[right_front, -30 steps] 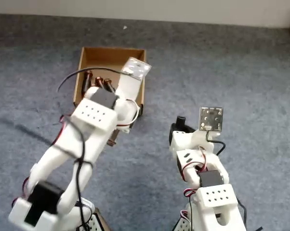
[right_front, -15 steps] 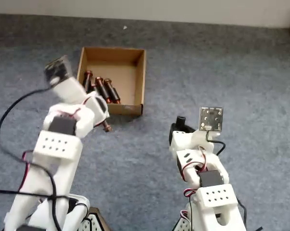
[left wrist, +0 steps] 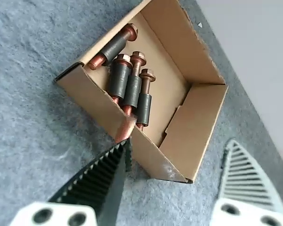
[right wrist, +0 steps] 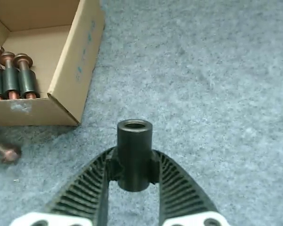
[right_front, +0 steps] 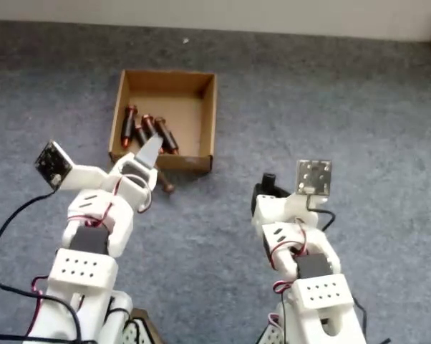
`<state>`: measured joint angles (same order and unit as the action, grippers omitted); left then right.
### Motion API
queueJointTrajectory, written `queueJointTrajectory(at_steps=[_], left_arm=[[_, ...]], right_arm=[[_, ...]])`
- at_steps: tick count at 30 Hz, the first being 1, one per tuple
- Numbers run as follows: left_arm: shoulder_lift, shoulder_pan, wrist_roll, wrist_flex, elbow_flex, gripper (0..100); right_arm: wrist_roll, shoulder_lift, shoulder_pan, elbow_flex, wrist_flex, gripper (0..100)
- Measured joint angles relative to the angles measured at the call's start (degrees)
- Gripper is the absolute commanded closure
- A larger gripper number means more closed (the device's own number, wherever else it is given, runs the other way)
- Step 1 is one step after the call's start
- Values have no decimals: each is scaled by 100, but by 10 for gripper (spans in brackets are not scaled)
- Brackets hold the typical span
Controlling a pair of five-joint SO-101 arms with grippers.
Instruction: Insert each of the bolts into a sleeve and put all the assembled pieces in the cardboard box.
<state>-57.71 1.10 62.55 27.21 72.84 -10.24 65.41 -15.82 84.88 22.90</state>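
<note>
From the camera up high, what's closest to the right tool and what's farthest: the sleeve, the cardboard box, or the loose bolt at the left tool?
1. sleeve: held in the right tool itself.
2. cardboard box: its near corner sits a little to the tool's left.
3. loose bolt: farther left, at the left tool's fingers, outside the box's front wall.

Bright, even, diffuse light; soft faint shadows beside the cardboard box
</note>
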Motion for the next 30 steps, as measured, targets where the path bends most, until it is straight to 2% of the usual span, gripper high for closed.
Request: queueJointTrajectory(at_steps=[8,18,24,28,30], left_arm=[[-105,0,-35,325,-18,656],[-105,0,-1327,2207,-1213,660],[-105,0,-1864,3499,-2084,660],[-105,0,-2338,3965,-2365,663],[-114,0,-2549,4079,-2418,702]], right_arm=[[0,0,0,132,-9,995],[0,0,0,141,-9,995],[0,0,0,141,-9,995],[0,0,0,141,-9,995],[0,0,0,141,-9,995]])
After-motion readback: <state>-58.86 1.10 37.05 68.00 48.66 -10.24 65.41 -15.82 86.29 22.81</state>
